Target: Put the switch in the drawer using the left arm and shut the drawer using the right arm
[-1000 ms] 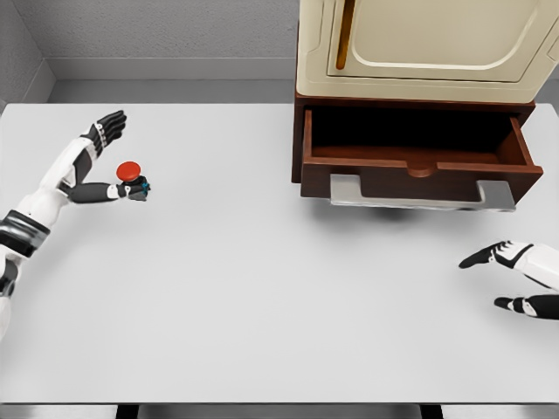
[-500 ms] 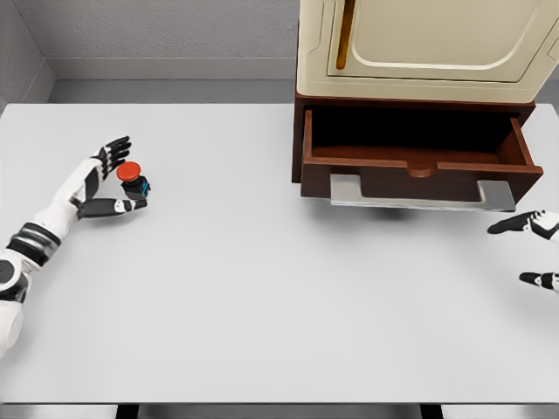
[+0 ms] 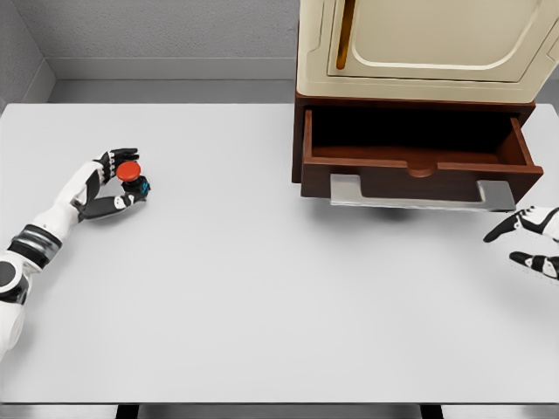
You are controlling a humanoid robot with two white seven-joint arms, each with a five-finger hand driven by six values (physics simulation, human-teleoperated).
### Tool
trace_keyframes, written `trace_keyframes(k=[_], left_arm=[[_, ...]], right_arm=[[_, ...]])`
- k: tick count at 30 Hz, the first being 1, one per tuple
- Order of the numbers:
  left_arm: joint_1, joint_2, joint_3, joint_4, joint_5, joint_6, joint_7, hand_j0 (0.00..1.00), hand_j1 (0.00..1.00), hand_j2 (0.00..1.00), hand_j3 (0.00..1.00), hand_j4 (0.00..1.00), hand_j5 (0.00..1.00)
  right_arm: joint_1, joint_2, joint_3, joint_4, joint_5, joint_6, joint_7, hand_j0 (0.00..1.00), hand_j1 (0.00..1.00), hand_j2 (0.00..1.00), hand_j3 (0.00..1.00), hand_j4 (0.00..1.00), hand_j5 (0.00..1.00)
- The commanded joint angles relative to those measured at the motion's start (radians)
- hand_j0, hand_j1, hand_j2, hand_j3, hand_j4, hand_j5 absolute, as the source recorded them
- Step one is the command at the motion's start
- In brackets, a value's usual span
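The switch [image 3: 132,175], a small dark box with a red round button on top, stands on the white table [image 3: 279,288] at the far left. My left hand [image 3: 121,179] wraps it: the fingers curl over the red cap from behind and the thumb presses in from the front. The brown drawer [image 3: 417,166] at the back right is pulled open, its inside dark, with a grey bar handle [image 3: 421,194] across its front. My right hand [image 3: 526,241] hovers at the right edge, just below the handle's right end, with its fingers spread and nothing in them.
A cream cabinet [image 3: 428,44] sits on top of the drawer's brown casing at the back right. A grey wall runs along the table's far edge. Wide bare tabletop lies between the switch and the drawer.
My left hand's fingers have curled in from spread to closed round the switch, which stayed in place. My right hand has moved up and right, toward the drawer handle's right end.
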Motion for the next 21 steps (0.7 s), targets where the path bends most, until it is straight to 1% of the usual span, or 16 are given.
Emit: trace_keyframes(k=[1, 4, 5, 6, 7, 9, 10, 11, 13, 15, 21], left_arm=[[0.000, 0.002, -0.001, 0.003, 0.005, 0.000, 0.000, 0.77, 0.77, 0.77, 0.77, 0.77, 0.77], [0.002, 0.002, -0.007, 0.008, 0.005, 0.002, 0.000, 0.76, 0.76, 0.76, 0.76, 0.76, 0.76], [0.003, 0.002, -0.007, 0.006, 0.005, 0.002, 0.000, 0.76, 0.76, 0.76, 0.76, 0.76, 0.76], [0.005, 0.002, -0.010, 0.006, 0.005, 0.002, 0.000, 0.76, 0.76, 0.76, 0.76, 0.76, 0.76], [0.005, 0.002, -0.016, 0.006, 0.005, 0.002, 0.000, 0.72, 0.72, 0.72, 0.72, 0.72, 0.72], [0.005, 0.002, -0.018, 0.006, 0.005, 0.002, 0.000, 0.72, 0.72, 0.72, 0.72, 0.72, 0.72], [0.005, 0.002, -0.018, 0.006, 0.005, 0.002, 0.000, 0.67, 0.67, 0.67, 0.67, 0.67, 0.67], [0.005, 0.002, -0.018, 0.006, 0.005, 0.002, 0.000, 0.66, 0.66, 0.66, 0.66, 0.66, 0.66], [0.005, 0.002, -0.018, 0.005, 0.005, 0.000, 0.000, 0.59, 0.59, 0.59, 0.59, 0.59, 0.59], [0.005, 0.000, -0.019, 0.003, 0.005, 0.000, 0.000, 0.54, 0.54, 0.54, 0.54, 0.54, 0.54], [0.000, -0.003, -0.018, -0.006, 0.005, 0.002, 0.000, 0.48, 0.48, 0.48, 0.48, 0.48, 0.48]], right_arm=[[0.000, -0.001, 0.025, -0.001, -0.007, 0.000, -0.003, 0.55, 0.55, 0.55, 0.55, 0.55, 0.55], [0.002, -0.001, 0.028, -0.001, -0.007, 0.000, -0.003, 0.57, 0.57, 0.57, 0.57, 0.57, 0.57], [0.002, -0.001, 0.028, -0.001, -0.007, 0.000, -0.003, 0.60, 0.60, 0.60, 0.60, 0.60, 0.60], [0.002, -0.001, 0.028, -0.001, -0.007, 0.000, -0.003, 0.61, 0.61, 0.61, 0.61, 0.61, 0.61], [0.002, -0.001, 0.028, -0.001, -0.007, 0.000, -0.003, 0.61, 0.61, 0.61, 0.61, 0.61, 0.61], [0.003, -0.001, 0.028, -0.001, -0.007, 0.000, -0.003, 0.62, 0.62, 0.62, 0.62, 0.62, 0.62], [0.003, -0.001, 0.028, -0.001, -0.007, 0.000, -0.003, 0.62, 0.62, 0.62, 0.62, 0.62, 0.62], [0.003, -0.010, 0.028, -0.001, -0.007, 0.000, -0.003, 0.62, 0.62, 0.62, 0.62, 0.62, 0.62], [0.003, -0.012, 0.028, -0.001, -0.007, 0.000, -0.003, 0.62, 0.62, 0.62, 0.62, 0.62, 0.62], [0.005, -0.013, 0.028, -0.001, -0.007, 0.000, -0.003, 0.63, 0.63, 0.63, 0.63, 0.63, 0.63], [0.014, -0.015, 0.028, -0.001, -0.007, 0.000, -0.003, 0.64, 0.64, 0.64, 0.64, 0.64, 0.64]])
